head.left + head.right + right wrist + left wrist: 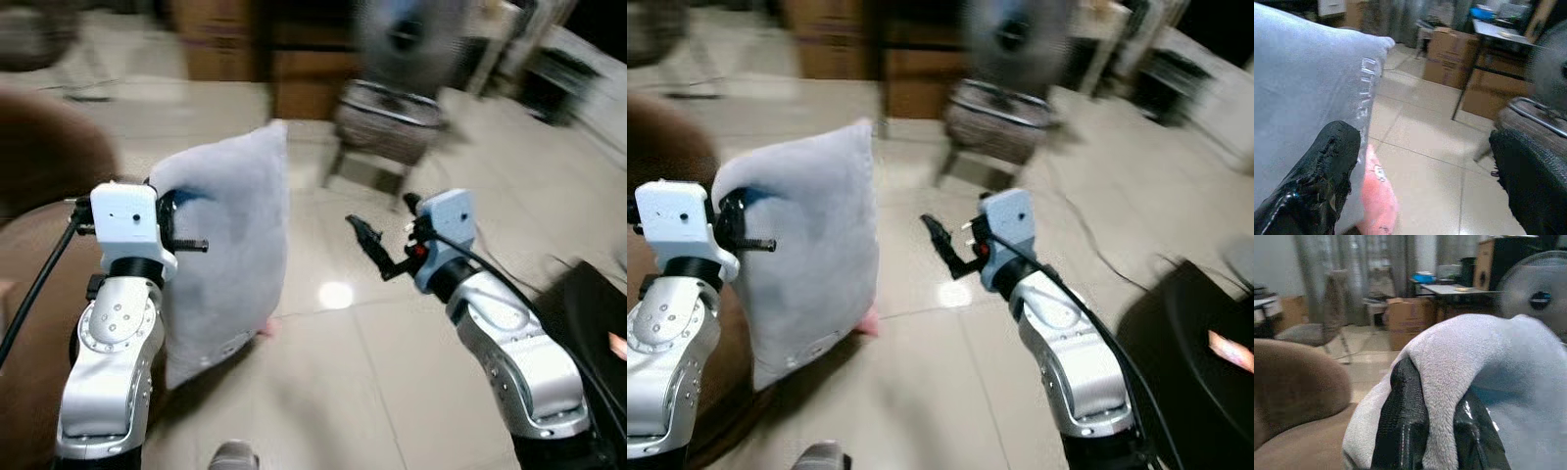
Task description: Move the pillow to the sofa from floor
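A light grey pillow (235, 255) hangs upright off the floor, pinched at its upper edge by my left gripper (168, 211). In the left wrist view the two black fingers (1403, 426) squeeze a fold of the grey pillow (1498, 362) between them. My right gripper (377, 250) is open in mid-air to the right of the pillow, holding nothing; its fingers (1322, 171) stand wide apart, beside the pillow (1303, 88). The brown sofa (39, 255) lies at the left, its rounded arm (1298, 382) just beyond the pillow.
A small pink thing (1376, 191) lies on the tiled floor under the pillow. A chair (387, 122) and a standing fan (407, 34) are ahead, with cardboard boxes (1410, 318) and a table behind. A black object (588, 313) sits at right.
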